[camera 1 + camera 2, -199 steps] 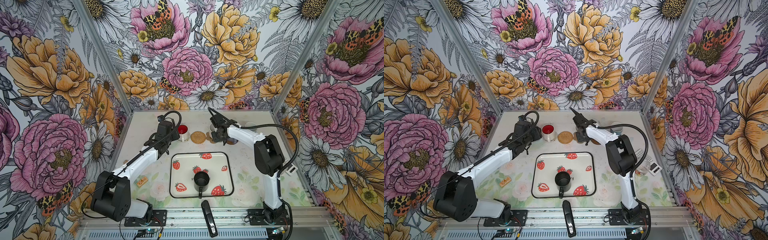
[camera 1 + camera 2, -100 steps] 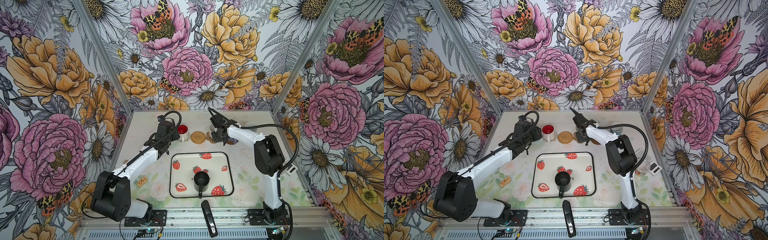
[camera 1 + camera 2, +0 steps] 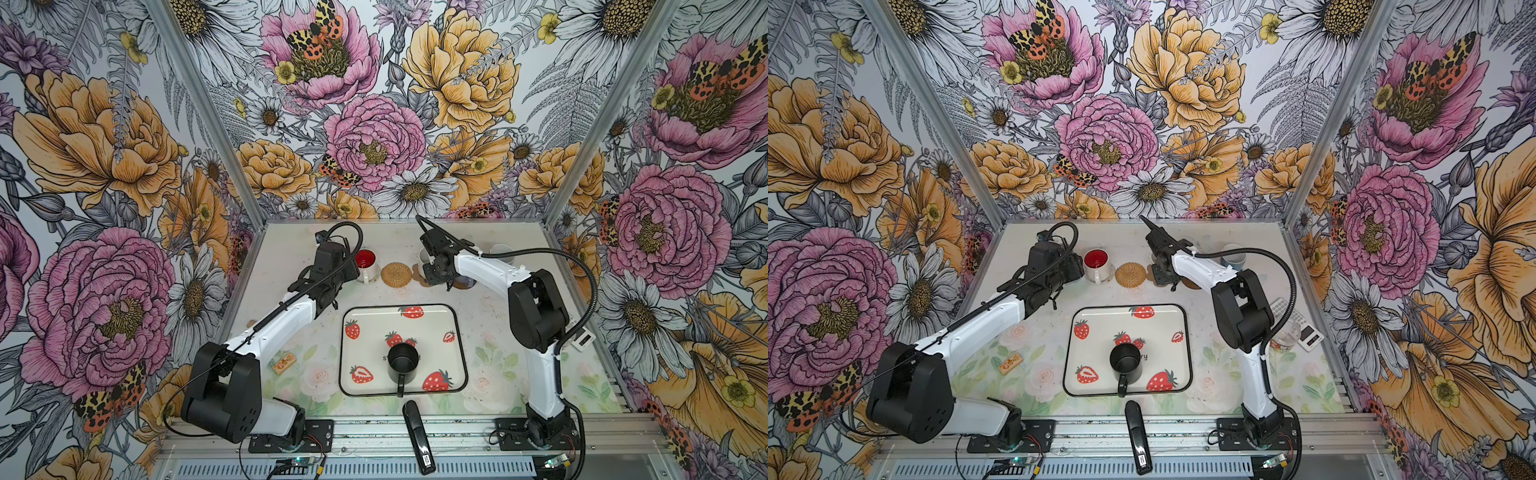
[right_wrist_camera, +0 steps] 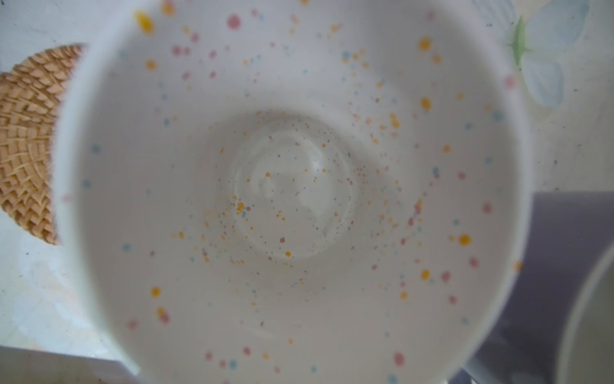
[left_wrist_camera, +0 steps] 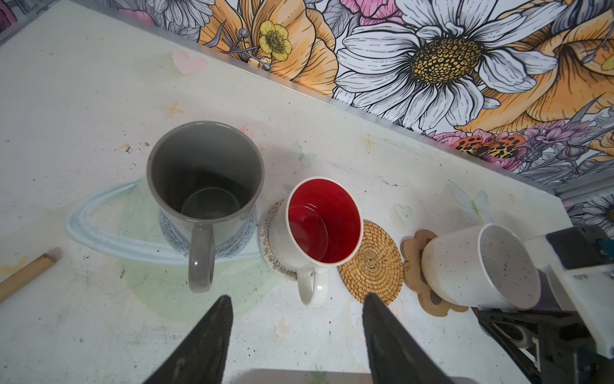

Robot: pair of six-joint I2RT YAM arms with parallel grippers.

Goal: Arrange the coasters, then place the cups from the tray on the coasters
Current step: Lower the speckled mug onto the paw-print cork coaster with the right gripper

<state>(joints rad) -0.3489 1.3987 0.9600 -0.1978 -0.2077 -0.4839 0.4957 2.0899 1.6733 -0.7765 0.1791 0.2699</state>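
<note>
The white speckled cup (image 5: 478, 266) stands on the brown paw coaster (image 5: 413, 266). My right gripper (image 3: 436, 272) is at it, partly open and opening; the cup's inside (image 4: 299, 183) fills the right wrist view and hides the fingers. The grey cup (image 5: 206, 179) sits on the grey-blue crocheted coaster (image 5: 172, 236). Beside it, the red-lined white cup (image 5: 324, 222) sits on the beaded coaster (image 5: 270, 242). The rattan coaster (image 5: 372, 266) is bare. My left gripper (image 5: 298, 296) is open, well above the table near the red-lined cup. A black cup (image 3: 402, 361) stands on the tray (image 3: 440, 328).
A lavender cup (image 4: 548, 266) and a light blue cup (image 3: 500, 251) stand right of the white cup. A black bar (image 3: 417, 436) lies at the front edge, a small wooden block (image 3: 284, 365) left of the tray, a white device (image 3: 582, 338) by the right wall.
</note>
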